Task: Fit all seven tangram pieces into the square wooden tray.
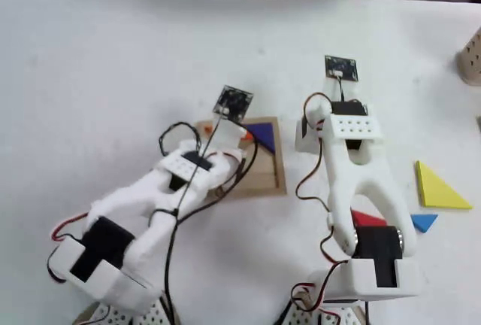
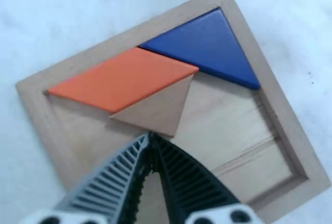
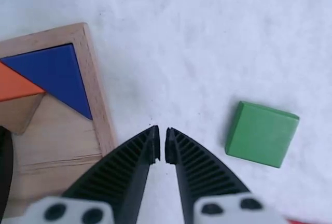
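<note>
1. The green square (image 3: pixel 262 135) lies flat on the desk (image 1: pixel 113 62), outside the square wooden tray (image 2: pixel 280 105) and slightly skewed to its rim.
2. The right tool (image 3: pixel 162 141) hovers between tray and square, jaws drawn almost together and empty. The square sits just beside it, away from the tray, so this looks like the nearer arm for a pickup.
3. In the tray, an orange parallelogram (image 2: pixel 122 79), blue triangle (image 2: pixel 207 47) and plain wooden triangle (image 2: pixel 155 110) abut. The left tool (image 2: pixel 151 146), closed and empty, hangs at the wooden triangle's corner.
4. A yellow triangle (image 1: pixel 437 186), red piece (image 1: pixel 364 220) and small blue triangle (image 1: pixel 423 223) lie on the desk beside the right arm.
</note>
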`<state>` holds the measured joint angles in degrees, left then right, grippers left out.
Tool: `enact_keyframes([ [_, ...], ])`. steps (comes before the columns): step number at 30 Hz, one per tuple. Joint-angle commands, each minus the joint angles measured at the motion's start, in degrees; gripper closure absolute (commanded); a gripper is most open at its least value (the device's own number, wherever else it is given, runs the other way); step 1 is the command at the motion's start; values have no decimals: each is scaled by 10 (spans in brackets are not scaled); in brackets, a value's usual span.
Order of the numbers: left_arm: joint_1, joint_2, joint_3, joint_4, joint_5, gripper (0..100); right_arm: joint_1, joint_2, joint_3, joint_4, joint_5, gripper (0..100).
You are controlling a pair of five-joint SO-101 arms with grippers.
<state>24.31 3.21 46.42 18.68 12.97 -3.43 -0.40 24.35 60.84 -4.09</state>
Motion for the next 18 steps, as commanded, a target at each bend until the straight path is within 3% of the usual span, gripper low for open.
enact_keyframes([
  [1,5,0,-33,-14,-13,976,6,-29,-4,-7,8,967],
  [13,4,-3,-31,-40,-12,976,6,-29,-4,-7,8,967],
  [18,3,-7,-32,-7,-17,976,7,-29,-4,-7,8,967],
])
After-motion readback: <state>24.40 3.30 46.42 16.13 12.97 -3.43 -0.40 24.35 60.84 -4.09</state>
